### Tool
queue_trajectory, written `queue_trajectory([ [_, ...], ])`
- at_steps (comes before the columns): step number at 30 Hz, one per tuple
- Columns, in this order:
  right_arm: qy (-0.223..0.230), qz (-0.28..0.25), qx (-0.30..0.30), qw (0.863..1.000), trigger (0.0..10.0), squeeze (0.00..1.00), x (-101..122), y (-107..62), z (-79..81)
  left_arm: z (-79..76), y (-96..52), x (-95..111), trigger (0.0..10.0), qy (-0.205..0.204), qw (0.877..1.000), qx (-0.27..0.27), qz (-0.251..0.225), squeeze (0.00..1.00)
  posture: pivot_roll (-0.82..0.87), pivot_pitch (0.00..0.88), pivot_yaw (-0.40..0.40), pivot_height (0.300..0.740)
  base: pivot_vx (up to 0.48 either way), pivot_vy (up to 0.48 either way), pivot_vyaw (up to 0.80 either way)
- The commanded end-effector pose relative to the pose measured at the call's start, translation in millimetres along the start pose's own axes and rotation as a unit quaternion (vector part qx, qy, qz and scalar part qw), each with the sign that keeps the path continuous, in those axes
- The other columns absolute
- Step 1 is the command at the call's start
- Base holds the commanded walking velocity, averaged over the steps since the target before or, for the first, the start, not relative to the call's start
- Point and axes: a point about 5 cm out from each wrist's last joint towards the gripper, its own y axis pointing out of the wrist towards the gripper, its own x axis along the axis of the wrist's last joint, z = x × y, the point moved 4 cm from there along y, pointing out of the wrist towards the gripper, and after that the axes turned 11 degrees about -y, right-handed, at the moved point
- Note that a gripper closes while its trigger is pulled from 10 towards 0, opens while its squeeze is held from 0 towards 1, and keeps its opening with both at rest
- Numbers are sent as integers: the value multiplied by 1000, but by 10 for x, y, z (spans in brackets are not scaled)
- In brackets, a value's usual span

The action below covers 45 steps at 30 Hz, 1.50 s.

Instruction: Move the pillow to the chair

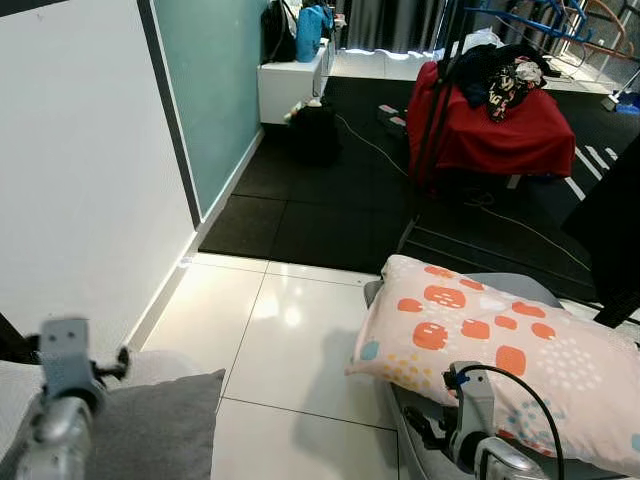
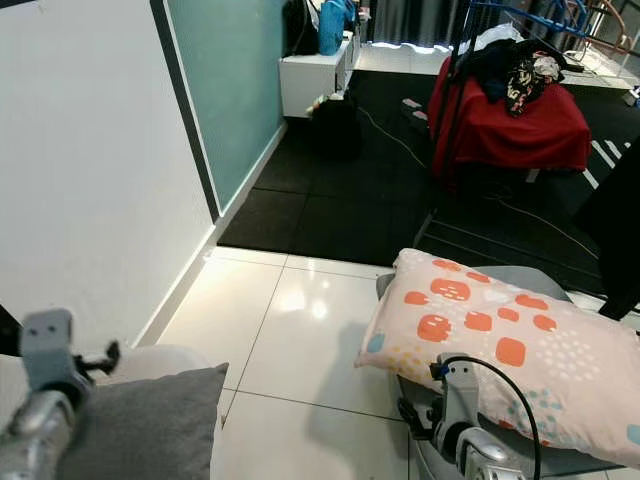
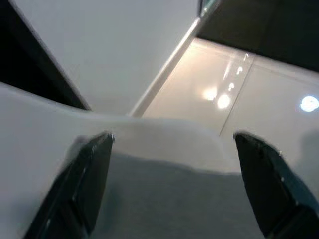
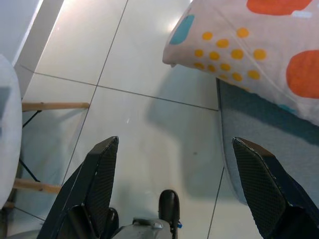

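since the pillow (image 1: 500, 355) lies across a grey seat (image 1: 505, 288) with one patterned corner hanging past the seat's edge over the white floor tiles (image 1: 300, 350), we judge it has been set down where the task wants it, though we cannot say for sure that this grey seat is the chair meant. our right gripper (image 4: 174, 191) hangs just beside the pillow's overhanging corner, apart from it, with its fingers spread wide and nothing between them, which fits a release rather than a grasp. our left gripper (image 3: 172, 186) is well away from the pillow, across the tiles, fingers also spread wide and empty, poised over a grey cushion (image 1: 150, 430) that rests on something white. the head views give us the room beyond the pillow: a red-covered table (image 1: 495, 125) piled with clothes on dark flooring. the right wrist view adds what the head views lack, namely wooden legs (image 4: 47, 105) of a pale seat across the tiles from the pillow, and the gap between pillow corner and floor.
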Motion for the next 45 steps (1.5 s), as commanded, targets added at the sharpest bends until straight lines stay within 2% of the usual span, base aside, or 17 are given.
queue_trajectory([
  [1,5,4,-3,1000,10000,0,-31,-2,-15,99,-18,-148,10000,2,999,13,29,0,-112,89,-25,740,0,0,0],
  [4,5,4,-3,1000,10000,0,-38,-1,-11,87,-16,-162,10000,8,999,6,33,0,-111,85,-25,740,0,0,0],
  [9,8,6,-5,1000,10000,0,-75,-4,-8,-73,-62,-324,10000,22,998,-18,51,0,-108,67,-20,740,0,0,0],
  [21,11,6,-5,1000,10000,0,-103,16,36,-265,-78,-498,10000,40,995,-47,72,0,-104,27,-12,740,0,0,0],
  [29,9,1,-4,1000,10000,0,-66,26,50,-315,-77,-516,10000,45,995,-55,74,0,-104,28,-6,740,0,0,0],
  [45,9,-7,-5,1000,10000,0,-26,20,77,-307,-73,-528,10000,61,994,-58,73,0,-108,25,1,740,0,0,0],
])
